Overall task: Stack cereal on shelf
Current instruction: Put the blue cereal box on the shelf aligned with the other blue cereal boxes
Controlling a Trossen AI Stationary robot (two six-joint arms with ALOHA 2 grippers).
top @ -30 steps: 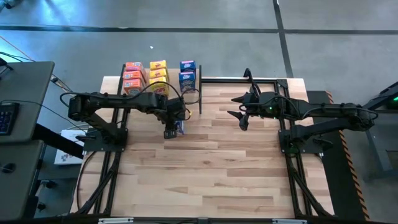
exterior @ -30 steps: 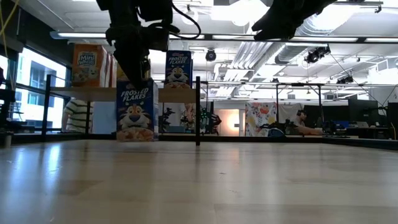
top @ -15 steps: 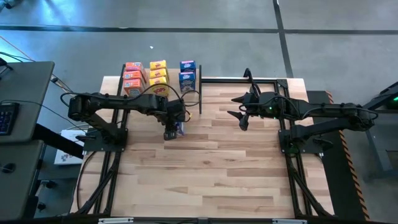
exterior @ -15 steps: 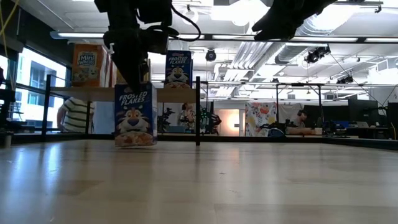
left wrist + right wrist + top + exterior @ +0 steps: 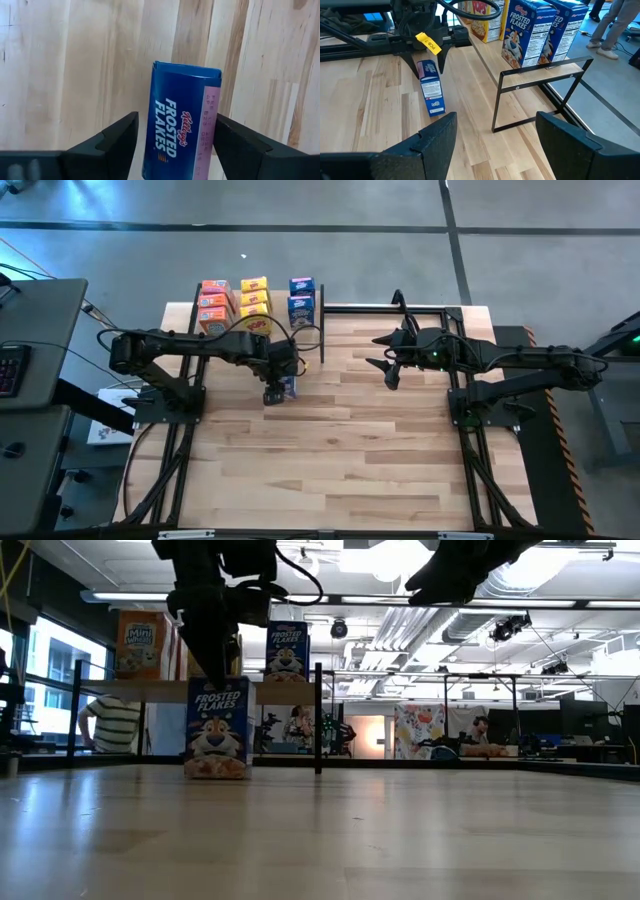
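The left gripper [image 5: 175, 145] straddles an upright blue cardboard cereal box [image 5: 181, 125] on the tabletop just before the light-wood shelf [image 5: 150, 691], fingers apart beside it, while the open right gripper [image 5: 388, 368] waits well right.

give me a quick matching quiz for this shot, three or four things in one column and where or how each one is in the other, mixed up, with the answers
Things:
1. blue cereal box
2. left pincer
3. right pincer
4. shelf

Places or states:
A. holds boxes along the table's far left edge
B. stands upright on the table in front of the shelf
C. open, raised above the table's right half, holding nothing
D. straddles the box from above, a gap showing on one side

Pairs: 1-B, 2-D, 3-C, 4-A
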